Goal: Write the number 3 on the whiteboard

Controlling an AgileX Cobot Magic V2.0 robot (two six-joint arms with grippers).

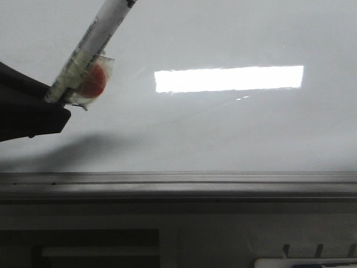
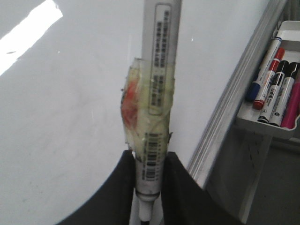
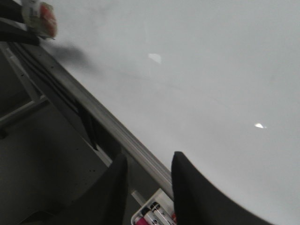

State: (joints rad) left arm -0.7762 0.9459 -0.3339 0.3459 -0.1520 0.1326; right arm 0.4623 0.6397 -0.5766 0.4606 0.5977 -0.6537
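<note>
Our left gripper (image 2: 149, 187) clamps the marker (image 1: 92, 47) at ten o'clock over the blank whiteboard (image 1: 223, 134); our right gripper (image 3: 149, 187) waits narrowly open. The taped marker may slip sideways under writing pressure.

Bare whiteboard (image 1: 223, 128) with grey edge rail (image 1: 178, 184)

A bright rectangular reflection (image 1: 228, 79) sits toward two o'clock; a tray (image 2: 262, 124) of markers (image 2: 276, 86) hangs beyond the rail at five o'clock.

Marker (image 1: 95, 42) clamped in left pincer (image 2: 149, 164), slanting over whiteboard (image 1: 223, 128). Pen tray (image 2: 262, 126) off to pincer's side, beyond board's edge rail (image 1: 178, 184).
</note>
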